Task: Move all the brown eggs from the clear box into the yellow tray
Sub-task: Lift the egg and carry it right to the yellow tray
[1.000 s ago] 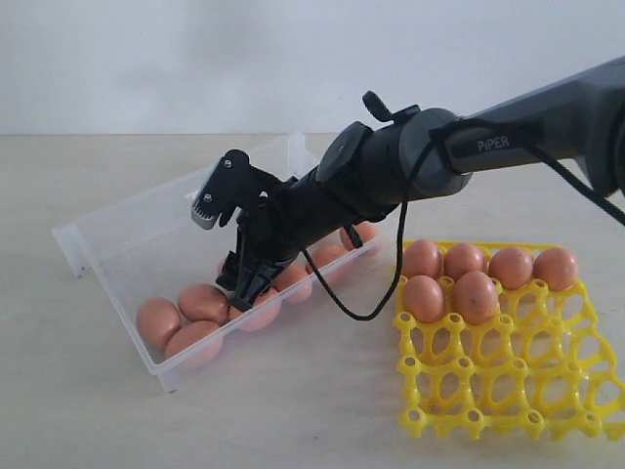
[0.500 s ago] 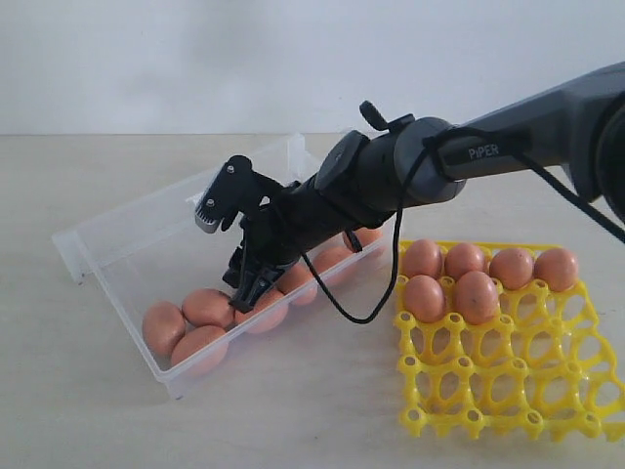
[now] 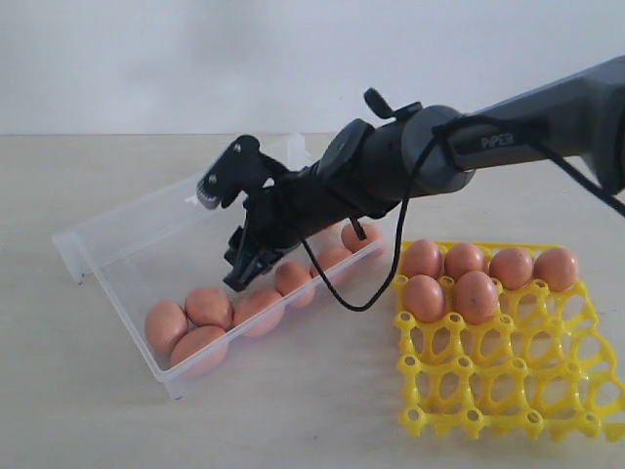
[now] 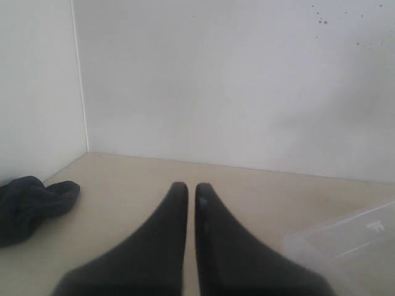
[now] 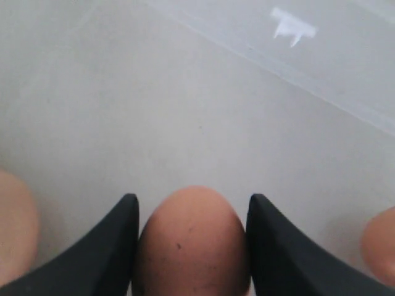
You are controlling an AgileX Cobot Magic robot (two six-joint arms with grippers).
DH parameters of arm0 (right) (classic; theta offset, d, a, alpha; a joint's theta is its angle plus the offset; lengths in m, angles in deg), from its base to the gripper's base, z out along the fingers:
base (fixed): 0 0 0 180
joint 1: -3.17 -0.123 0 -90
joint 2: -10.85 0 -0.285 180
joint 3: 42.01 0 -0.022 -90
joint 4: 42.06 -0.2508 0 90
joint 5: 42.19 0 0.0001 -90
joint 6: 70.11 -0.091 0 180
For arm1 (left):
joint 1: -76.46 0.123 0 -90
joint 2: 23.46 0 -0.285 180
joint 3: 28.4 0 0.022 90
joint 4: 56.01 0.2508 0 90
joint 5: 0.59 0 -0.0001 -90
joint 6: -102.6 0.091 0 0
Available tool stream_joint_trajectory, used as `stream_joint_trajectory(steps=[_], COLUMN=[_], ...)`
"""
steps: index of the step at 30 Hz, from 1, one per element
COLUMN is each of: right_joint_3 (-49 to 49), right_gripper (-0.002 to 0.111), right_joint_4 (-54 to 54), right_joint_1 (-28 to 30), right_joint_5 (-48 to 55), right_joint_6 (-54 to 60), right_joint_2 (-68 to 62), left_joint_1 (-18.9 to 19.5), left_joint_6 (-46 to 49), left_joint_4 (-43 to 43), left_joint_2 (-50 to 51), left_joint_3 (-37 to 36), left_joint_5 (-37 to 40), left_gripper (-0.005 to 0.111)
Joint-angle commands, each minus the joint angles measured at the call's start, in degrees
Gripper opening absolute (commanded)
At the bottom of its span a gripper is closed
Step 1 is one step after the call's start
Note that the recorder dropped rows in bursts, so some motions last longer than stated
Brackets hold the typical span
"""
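Between right gripper (image 5: 192, 198) jaws | brown egg (image 5: 188, 246) is pinched across its width, presumably for lift-out | clear box (image 3: 127, 249) is seen beneath.

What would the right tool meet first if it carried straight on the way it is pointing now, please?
Most likely the bare floor of the clear box, between the neighbouring eggs; the gripped egg leads slightly, though depth is unclear.

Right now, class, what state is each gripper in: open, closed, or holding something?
Left gripper: closed, holding nothing.
Right gripper: closed on a smooth pinkish-brown oval egg.
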Motion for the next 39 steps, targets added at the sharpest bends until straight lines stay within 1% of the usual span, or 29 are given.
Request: stream_joint_trajectory(steps=[1, 4, 7, 10, 12, 14, 17, 21, 22, 23, 26, 29, 30, 32, 33, 35, 36, 37, 38, 39], right_joint_3=[-0.1, 0.3, 3.1, 8.3, 12.8, 17.9, 25.5, 36.1, 38.8, 41.3, 45.4, 45.8, 45.8, 45.6, 44.9, 43.8, 43.2, 42.8, 42.9, 42.9], right_gripper=[0.000, 0.000, 0.000, 0.000, 0.000, 0.000, 0.000, 0.000, 0.000, 0.000, 0.000, 0.000, 0.000, 0.000, 0.000, 0.000, 0.000, 0.000, 0.000, 0.000], right_joint_4=[-0.2, -2.6, -8.8, -16.6, -19.9, -20.0, -20.0, -17.0, -14.2, -11.4, 0.7, 9.4, 14.1, 20.6, 25.8, 34.7, 43.0, 49.7, 58.5, 67.7], right_joint_1=[0.1, 0.1, 0.1, 0.1, 0.1, 0.1, 0.1, 0.4, 1.0, 2.0, 6.7, 11.2, 14.0, 17.6, 19.9, 24.2, 27.5, 28.8, 30.5, 32.7], right_joint_5=[-0.5, -0.9, -4.6, -13.5, -21.6, -30.0, -45.2, -75.0, -82.5, -85.9, -85.9, -85.9, -83.7, -80.0, -75.9, -69.1, -65.6, -63.3, -62.5, -62.5], right_joint_6=[-5.0, -5.0, -5.0, -5.0, -5.5, -7.2, -8.5, -13.3, -15.8, -18.1, -22.0, -30.5, -36.7, -47.7, -56.4, -68.7, -76.2, -83.9, -89.8, -98.4], right_joint_2=[5.3, 7.8, 11.8, 17.1, 21.9, 26.5, 33.7, 38.9, 39.4, 39.5, 40.2, 40.2, 40.2, 40.2, 40.2, 40.2, 40.2, 40.2, 40.2, 40.2], left_joint_1=[0.0, 0.0, 0.0, 0.0, 0.0, 0.0, 0.0, 0.0, 0.0, 0.0, 0.0, 0.0, 0.0, 0.0, 0.0, 0.0, 0.0, 0.0, 0.0, 0.0], left_joint_6=[0.1, 0.1, 0.1, 0.1, 0.1, 0.1, 0.1, 0.1, 0.1, 0.1, 0.1, 0.1, 0.1, 0.1, 0.1, 0.1, 0.1, 0.1, 0.1, 0.1], left_joint_4=[0.0, 0.0, 0.0, 0.0, 0.0, 0.0, 0.0, 0.0, 0.0, 0.0, 0.0, 0.0, 0.0, 0.0, 0.0, 0.0, 0.0, 0.0, 0.0, 0.0], left_joint_2=[-0.2, -0.2, -0.2, -0.2, -0.2, -0.2, -0.2, -0.2, -0.2, -0.2, -0.2, -0.2, -0.2, -0.2, -0.2, -0.2, -0.2, -0.2, -0.2, -0.2], left_joint_3=[0.2, 0.2, 0.2, 0.2, 0.2, 0.2, 0.2, 0.2, 0.2, 0.2, 0.2, 0.2, 0.2, 0.2, 0.2, 0.2, 0.2, 0.2, 0.2, 0.2], left_joint_5=[-0.4, -0.4, -0.4, -0.4, -0.4, -0.4, -0.4, -0.4, -0.4, -0.4, -0.4, -0.4, -0.4, -0.4, -0.4, -0.6, -0.6, -0.6, -0.6, -0.6], left_gripper=[0.004, 0.004, 0.004, 0.004, 0.004, 0.004, 0.004, 0.004, 0.004, 0.004, 0.004, 0.004, 0.004, 0.004, 0.004, 0.004, 0.004, 0.004, 0.004, 0.004])
